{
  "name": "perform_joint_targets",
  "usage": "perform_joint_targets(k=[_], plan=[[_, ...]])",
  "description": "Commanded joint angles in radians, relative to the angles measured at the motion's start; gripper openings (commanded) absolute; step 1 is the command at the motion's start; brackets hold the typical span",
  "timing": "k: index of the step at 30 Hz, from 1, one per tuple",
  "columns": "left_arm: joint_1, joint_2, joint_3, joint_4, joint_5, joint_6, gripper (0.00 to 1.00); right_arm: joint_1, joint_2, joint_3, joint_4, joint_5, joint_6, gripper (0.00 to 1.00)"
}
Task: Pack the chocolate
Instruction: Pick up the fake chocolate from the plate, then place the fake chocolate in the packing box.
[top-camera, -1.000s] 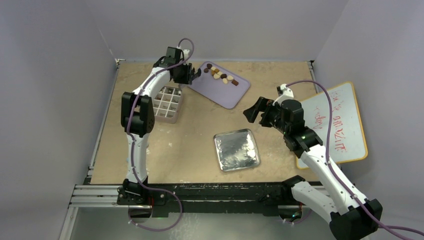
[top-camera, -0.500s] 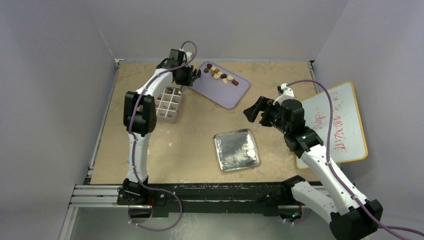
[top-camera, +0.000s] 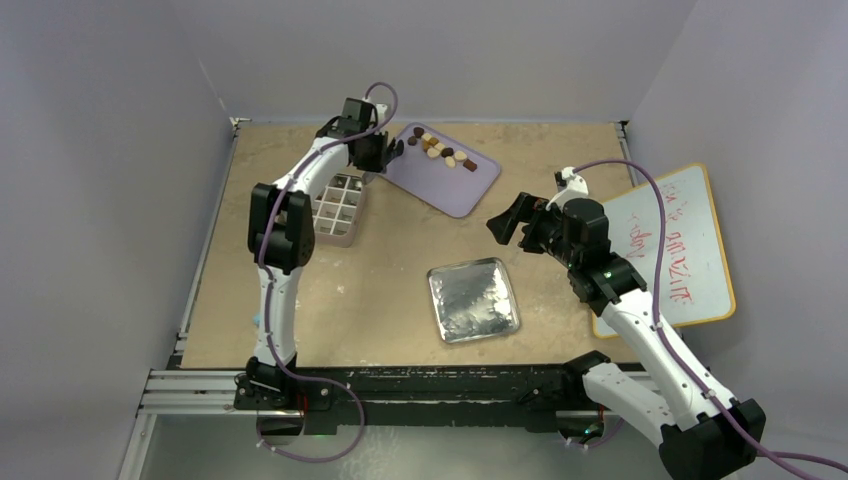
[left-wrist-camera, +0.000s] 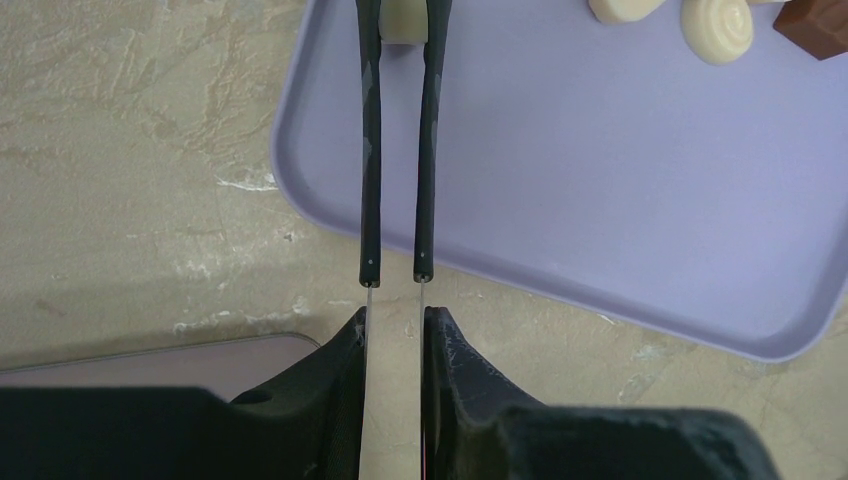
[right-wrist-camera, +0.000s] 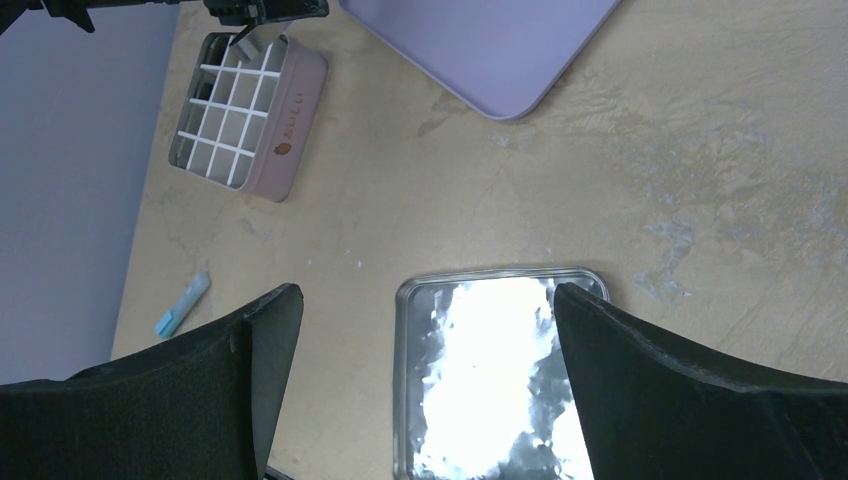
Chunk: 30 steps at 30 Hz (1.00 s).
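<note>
The left gripper (left-wrist-camera: 395, 318) has squeezed narrower on the black tweezers (left-wrist-camera: 370, 150), and its arm has edged slightly right along the table's far edge, toward the purple tray's (left-wrist-camera: 600, 200) left corner

The sandy-beige, mottled tabletop (top-camera: 400, 300) fills the middle of the top view. A lilac tray (top-camera: 455, 192) lies at an angle at upper centre. A pink box (top-camera: 335, 239) with a white grid of compartments sits left of it, near its corner. A shiny silver square tin (top-camera: 473, 299) lies at lower centre, well apart from both. The right wrist view shows a small light-blue stick (right-wrist-camera: 182, 305) at lower left
</note>
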Motion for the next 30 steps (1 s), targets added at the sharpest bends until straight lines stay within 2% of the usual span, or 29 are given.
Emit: perform_joint_targets(k=[1, 9, 18, 25, 30], plan=[[-0.009, -0.127, -0.003, 0.000, 0.006, -0.059, 0.08, 0.006, -0.021, 0.037, 0.027, 0.013, -0.005, 0.98], [-0.009, -0.244, -0.085, -0.046, 0.036, -0.142, 0.07, 0.005, -0.020, 0.027, 0.039, -0.006, 0.006, 0.98], [-0.007, -0.408, -0.188, -0.116, -0.028, -0.160, 0.07, 0.006, -0.008, 0.026, 0.051, -0.024, 0.009, 0.97], [0.012, -0.534, -0.328, -0.141, -0.077, -0.187, 0.07, 0.005, -0.010, 0.013, 0.047, -0.032, 0.012, 0.98], [0.067, -0.651, -0.444, -0.170, -0.099, -0.204, 0.07, 0.006, -0.004, 0.016, 0.036, -0.035, 0.006, 0.97]])
